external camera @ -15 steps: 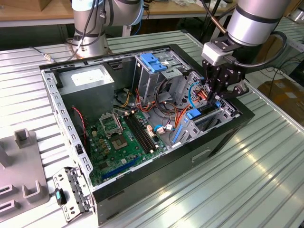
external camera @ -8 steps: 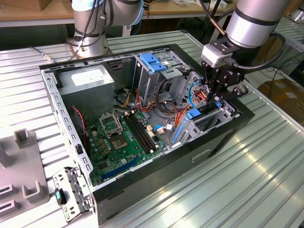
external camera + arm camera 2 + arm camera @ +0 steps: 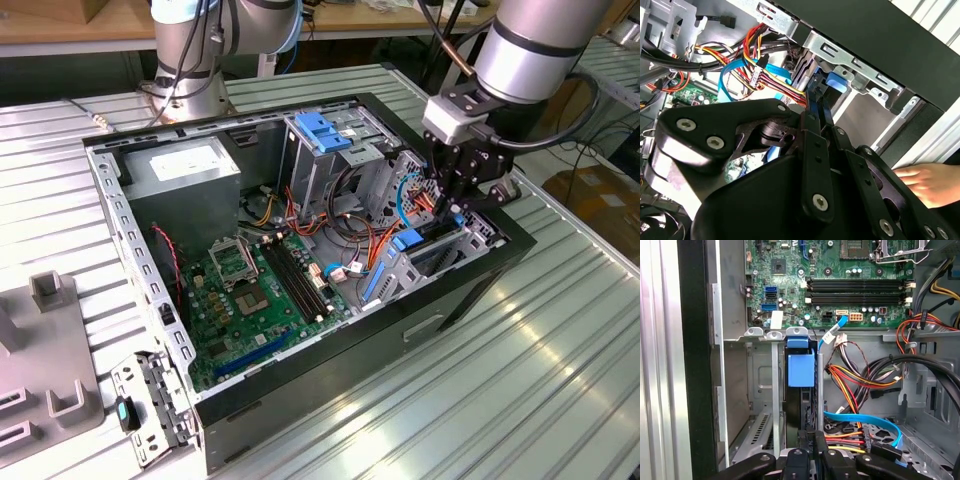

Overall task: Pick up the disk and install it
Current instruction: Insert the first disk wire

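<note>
Gripper: black linkage gripper [image 3: 458,205] pinching the disk's edge at the case's front corner.
Disk: grey metal drive in blue plastic bracket [image 3: 801,371], standing partly inside its bay slot.
Risk: bundled cables [image 3: 850,385] just beside; tilt could jam it.

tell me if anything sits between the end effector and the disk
Nothing visible does. The end effector is down at the disk, which stands on edge in the drive bay of the computer case. The bundle of coloured cables lies beside the bay, not across it.
</note>
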